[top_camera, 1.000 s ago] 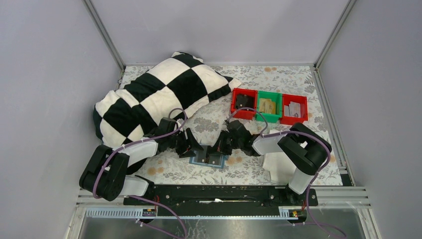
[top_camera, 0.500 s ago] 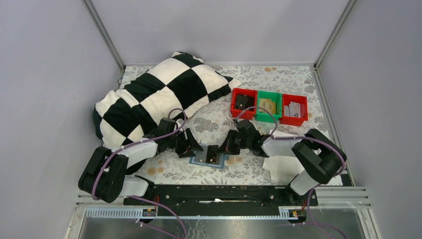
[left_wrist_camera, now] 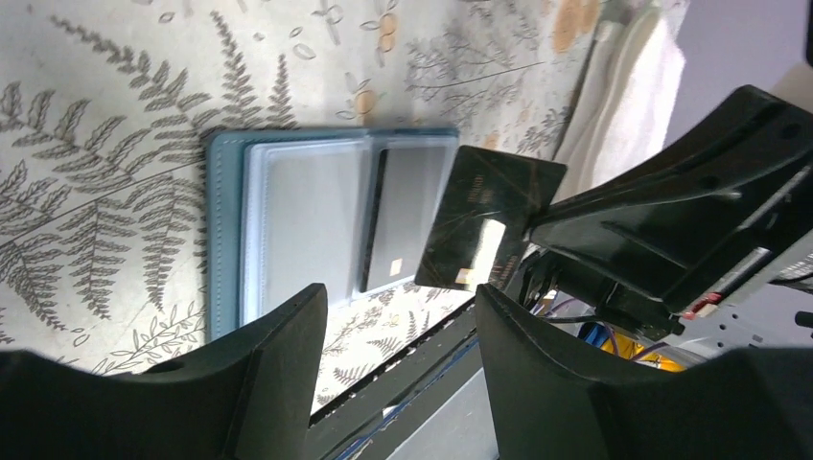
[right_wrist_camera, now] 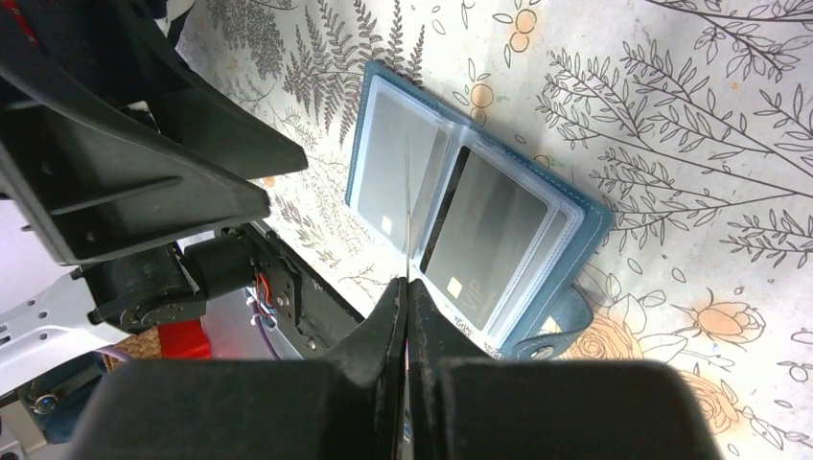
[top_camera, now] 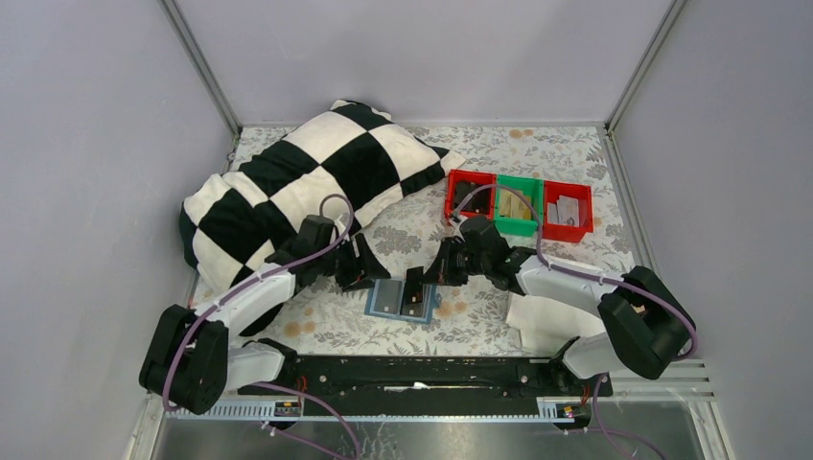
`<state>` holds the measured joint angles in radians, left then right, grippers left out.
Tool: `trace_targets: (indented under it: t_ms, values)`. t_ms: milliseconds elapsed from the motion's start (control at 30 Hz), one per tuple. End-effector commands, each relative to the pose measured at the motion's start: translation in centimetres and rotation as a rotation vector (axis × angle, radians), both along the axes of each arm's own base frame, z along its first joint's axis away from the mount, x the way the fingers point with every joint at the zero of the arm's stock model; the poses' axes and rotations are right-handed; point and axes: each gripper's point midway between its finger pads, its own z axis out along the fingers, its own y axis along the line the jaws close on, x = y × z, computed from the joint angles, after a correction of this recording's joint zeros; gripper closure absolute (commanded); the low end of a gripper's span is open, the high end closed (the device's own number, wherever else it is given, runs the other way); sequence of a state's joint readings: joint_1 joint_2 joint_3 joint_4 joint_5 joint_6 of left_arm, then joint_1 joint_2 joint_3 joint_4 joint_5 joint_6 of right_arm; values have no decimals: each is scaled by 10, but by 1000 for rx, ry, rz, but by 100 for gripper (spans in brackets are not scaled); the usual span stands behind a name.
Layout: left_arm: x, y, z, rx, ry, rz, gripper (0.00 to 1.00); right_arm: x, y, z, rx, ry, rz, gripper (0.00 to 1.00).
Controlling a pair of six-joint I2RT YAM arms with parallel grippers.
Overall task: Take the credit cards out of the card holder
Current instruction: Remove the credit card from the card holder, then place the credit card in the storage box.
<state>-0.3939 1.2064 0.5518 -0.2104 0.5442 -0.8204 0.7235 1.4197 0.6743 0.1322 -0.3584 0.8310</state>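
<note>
The teal-blue card holder (top_camera: 393,301) lies open and flat on the floral cloth between my arms. It also shows in the left wrist view (left_wrist_camera: 288,230) and the right wrist view (right_wrist_camera: 566,206). My right gripper (right_wrist_camera: 406,283) is shut on a dark credit card (left_wrist_camera: 489,220), held above the holder's right panel and seen edge-on in the right wrist view (right_wrist_camera: 406,211). Another dark card with a chip (right_wrist_camera: 479,240) sits in a clear sleeve. My left gripper (left_wrist_camera: 398,292) is open and empty, just left of the holder (top_camera: 364,271).
A black-and-white checkered pillow (top_camera: 297,187) lies at the back left. Two red bins (top_camera: 470,199) (top_camera: 566,211) and a green bin (top_camera: 518,204) stand in a row at the back right. A white cloth (top_camera: 537,321) lies under my right arm.
My left gripper has risen a little beside the holder. My right arm has shifted right and back, and its card now stands clear above the open holder.
</note>
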Motion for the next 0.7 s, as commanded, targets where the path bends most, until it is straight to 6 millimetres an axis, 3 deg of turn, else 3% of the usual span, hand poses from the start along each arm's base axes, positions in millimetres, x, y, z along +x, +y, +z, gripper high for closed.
trace_targets:
  t_ms: [0,133,300,500,600,667]
  values:
    - [11,-2,29,-7,-97,-16,37,8,3,31,25,-69,18,100]
    - [14,-2,46,-8,-140,-27,38,16,-3,46,67,-96,12,100]
    - [15,-3,66,-14,-184,-46,37,46,-28,73,87,-172,-36,100]
    - [15,-3,70,-18,-189,-49,37,104,-80,102,109,-204,-173,100]
    - [14,-3,69,-21,-188,-51,37,134,-100,101,86,-207,-226,100]
    - [14,-2,69,-19,-188,-48,37,157,-111,90,13,-217,-265,100]
